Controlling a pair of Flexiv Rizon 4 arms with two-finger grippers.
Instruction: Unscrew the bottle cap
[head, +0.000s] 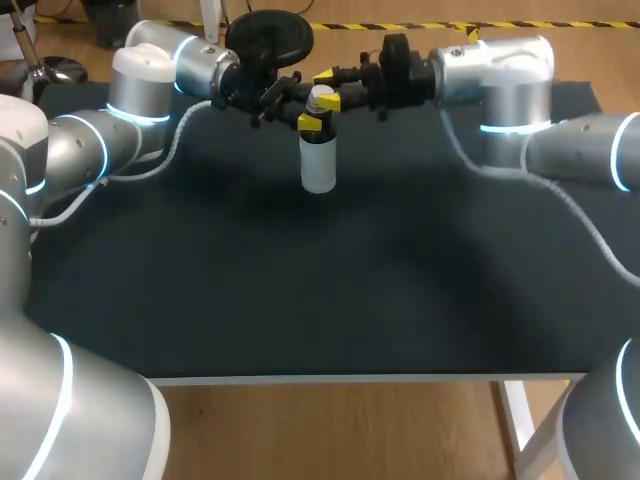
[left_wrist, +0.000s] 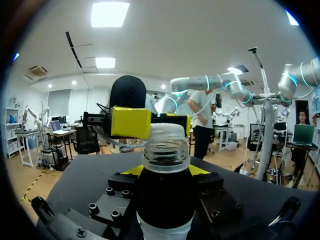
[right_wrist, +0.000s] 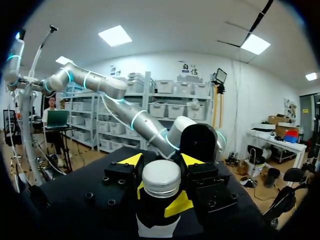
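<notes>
A small bottle (head: 318, 160), dark at the top and white lower down, stands upright on the back middle of the table. My left gripper (head: 313, 121) comes in from the left and is shut on its dark upper body (left_wrist: 165, 200). In the left wrist view the body sits between that gripper's fingers. My right gripper (head: 327, 88) comes in from the right and is shut on the white cap (head: 320, 97). Its yellow fingertips (left_wrist: 131, 122) flank the cap (left_wrist: 165, 131) in the left wrist view. Bare threads (left_wrist: 166, 156) show on the neck under the cap. The cap (right_wrist: 161, 179) also lies between the right gripper's fingers in the right wrist view.
The black table top (head: 320, 290) stretches under the bottle with nothing else lying on it. Its front edge (head: 330, 378) is light-coloured. Both arms meet at the back middle, above the surface.
</notes>
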